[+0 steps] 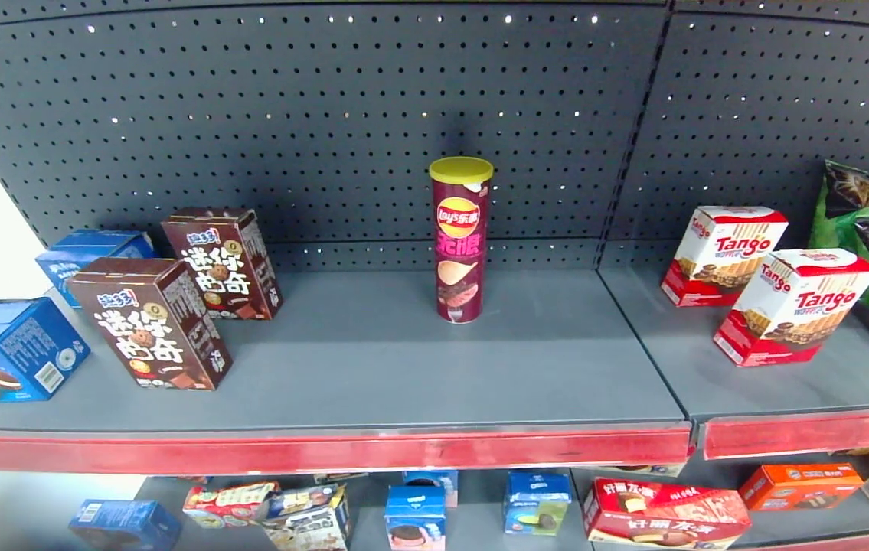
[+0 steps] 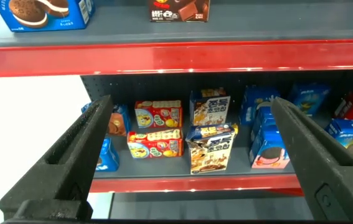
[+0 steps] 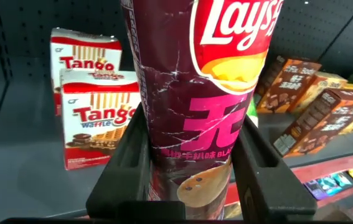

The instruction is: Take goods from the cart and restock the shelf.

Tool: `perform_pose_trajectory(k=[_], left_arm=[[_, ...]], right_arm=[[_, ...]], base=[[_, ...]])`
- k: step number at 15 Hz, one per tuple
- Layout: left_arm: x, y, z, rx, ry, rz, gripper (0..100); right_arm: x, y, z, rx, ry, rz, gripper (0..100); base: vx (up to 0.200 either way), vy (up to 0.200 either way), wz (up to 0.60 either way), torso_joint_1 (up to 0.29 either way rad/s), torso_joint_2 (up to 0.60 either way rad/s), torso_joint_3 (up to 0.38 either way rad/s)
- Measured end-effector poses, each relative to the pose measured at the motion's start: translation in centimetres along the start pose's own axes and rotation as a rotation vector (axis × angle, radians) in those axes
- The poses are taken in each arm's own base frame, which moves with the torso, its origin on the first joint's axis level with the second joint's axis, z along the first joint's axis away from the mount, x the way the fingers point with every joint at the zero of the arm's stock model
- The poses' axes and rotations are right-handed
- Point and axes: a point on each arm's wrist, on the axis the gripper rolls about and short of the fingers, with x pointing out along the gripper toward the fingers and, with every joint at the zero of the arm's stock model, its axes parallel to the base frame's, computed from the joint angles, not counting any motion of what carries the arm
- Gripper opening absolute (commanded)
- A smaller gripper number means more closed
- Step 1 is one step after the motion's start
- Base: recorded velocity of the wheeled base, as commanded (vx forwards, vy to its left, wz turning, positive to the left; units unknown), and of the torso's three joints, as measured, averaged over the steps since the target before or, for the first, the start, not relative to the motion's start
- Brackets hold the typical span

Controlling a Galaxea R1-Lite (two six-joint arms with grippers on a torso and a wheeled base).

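our right claw grasps a maroon chips can; head view finds a twin can standing on the shelf; left claw released.

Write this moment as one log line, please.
left gripper: open, empty | right gripper: holds can | second can: upright on shelf

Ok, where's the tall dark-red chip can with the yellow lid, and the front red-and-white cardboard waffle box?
Tall dark-red chip can (image 1: 459,245): head view, middle of its label.
Front red-and-white cardboard waffle box (image 1: 809,314): head view, its printed face.
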Motion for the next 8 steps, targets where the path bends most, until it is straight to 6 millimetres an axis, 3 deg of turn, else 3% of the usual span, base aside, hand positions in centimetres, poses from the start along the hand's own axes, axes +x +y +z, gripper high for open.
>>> perform_pose_trajectory(k=[5,8], left_arm=[[0.0,0.0,0.0,0.000,0.000,0.000,100],[0.0,0.0,0.0,0.002,0.000,-0.001,100]], right_arm=[[0.2,0.1,0.9,0.033,-0.030,0.025,0],[0.9,1.5,2.9,0.101,-0.087,0.142,0]], base=[[0.000,0.000,0.00,0.000,0.00,0.000],[0.000,0.000,0.00,0.000,0.00,0.000]])
